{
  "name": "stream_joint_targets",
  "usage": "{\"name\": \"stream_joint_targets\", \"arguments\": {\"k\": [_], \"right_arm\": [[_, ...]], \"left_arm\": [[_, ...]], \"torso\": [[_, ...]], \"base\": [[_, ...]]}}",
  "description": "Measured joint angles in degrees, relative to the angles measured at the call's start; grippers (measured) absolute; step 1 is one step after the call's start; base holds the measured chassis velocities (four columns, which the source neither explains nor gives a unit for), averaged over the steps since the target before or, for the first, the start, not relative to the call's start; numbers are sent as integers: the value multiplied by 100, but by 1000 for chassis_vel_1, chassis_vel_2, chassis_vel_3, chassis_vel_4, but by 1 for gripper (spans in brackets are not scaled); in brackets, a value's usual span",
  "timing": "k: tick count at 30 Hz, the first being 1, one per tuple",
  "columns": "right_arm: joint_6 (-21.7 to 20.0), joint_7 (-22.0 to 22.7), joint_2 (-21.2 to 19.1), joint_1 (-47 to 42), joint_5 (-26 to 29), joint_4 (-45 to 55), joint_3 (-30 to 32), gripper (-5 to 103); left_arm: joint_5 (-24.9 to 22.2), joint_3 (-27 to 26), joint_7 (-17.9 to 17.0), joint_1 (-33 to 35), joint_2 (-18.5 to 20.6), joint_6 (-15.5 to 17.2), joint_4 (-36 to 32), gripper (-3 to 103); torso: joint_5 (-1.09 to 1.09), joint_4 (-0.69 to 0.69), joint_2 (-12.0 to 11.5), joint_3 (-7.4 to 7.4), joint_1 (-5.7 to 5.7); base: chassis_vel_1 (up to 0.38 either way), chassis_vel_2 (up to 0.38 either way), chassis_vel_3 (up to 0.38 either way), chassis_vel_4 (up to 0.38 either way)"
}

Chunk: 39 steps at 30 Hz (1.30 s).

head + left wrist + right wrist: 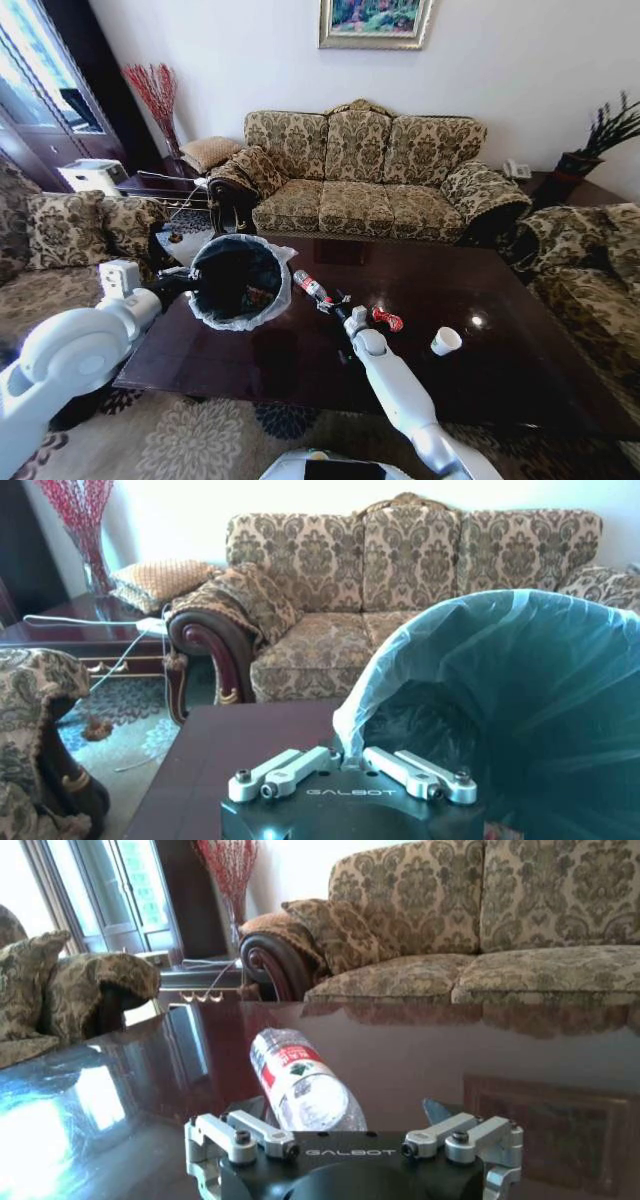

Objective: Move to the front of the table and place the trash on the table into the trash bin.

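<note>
The right end effector is low over the dark, shiny worktop, and the plastic bottle lies right in front of it. The bottle is on its side, and its long way points away from the end effector, cap end nearest. The near end of the bottle sits between the spread-apart fingers, which are not squeezing it yet. The right arm is the near one for this grab. The bottle is clear and crinkly, with a red and white label. The left end effector is pinched onto the thin, whitish bag at the rim of the round black trash bin, holding it at the worktop's left end. A red crumpled wrapper and a white paper cup lie farther right.
</note>
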Motion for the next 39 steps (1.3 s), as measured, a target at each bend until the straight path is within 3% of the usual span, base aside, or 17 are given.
{"name": "stream_joint_targets", "arguments": {"k": [2, 4, 7, 8, 10, 12, 19, 24, 31, 37, 39], "right_arm": [[17, -50, 33, 97, -34, -198, 1, 103], [24, -67, 58, 137, -51, -282, 6, 99], [17, -119, 86, 163, -85, -385, 3, 83], [17, -119, 86, 163, -85, -385, 3, 83], [9, -126, 102, 156, -135, -426, -11, 73], [6, -125, 103, 147, -137, -427, -19, 73], [25, -223, 67, 88, -143, -452, -115, 40], [42, -243, 71, 47, -142, -444, -135, 24], [42, -234, -16, -162, -33, -131, -130, 23], [45, -44, -301, -611, 199, 995, 4, 23], [43, 39, -613, -1052, 554, 2193, 175, 23]], "left_arm": [[-15, -28, 2, 15, 20, -1, -7, 0], [-24, -37, 4, 14, 40, -3, -3, 0], [-37, -7, 9, -35, 72, -21, 57, 0], [-37, -7, 9, -35, 72, -21, 57, 0], [16, 58, 58, -55, 52, -50, 78, 0], [29, 73, 74, -55, 38, -56, 78, 0], [100, 106, 138, -44, -16, -172, 99, 0], [120, 130, 152, -34, -35, -176, 106, 0], [126, 142, 166, -41, -23, -180, 154, 0], [118, 157, 141, -75, 26, -180, 319, 0], [1, 173, 61, -133, 114, -175, 579, 0]], "torso": [[0, -1, 0, 1, 1], [1, -1, 0, 0, 1], [1, -1, 0, 0, 1], [1, -1, 0, 0, 1], [0, -1, 0, 0, 0], [0, 0, 0, 0, 1], [1, -1, 0, 0, 0], [1, -1, 0, 0, 1], [1, -1, 0, 0, 0], [2, 0, 0, 0, 1], [3, -3, 0, 0, 0]], "base": [[0, 0, 0, 0], [0, 0, 0, 0], [0, 0, 0, 0], [0, 0, 0, 0], [0, 0, 0, 0], [0, 0, 0, 0], [0, 0, 0, 0], [0, 0, 0, 0], [0, 0, 0, 0], [0, 0, 0, 0], [0, 0, 0, 0]]}}
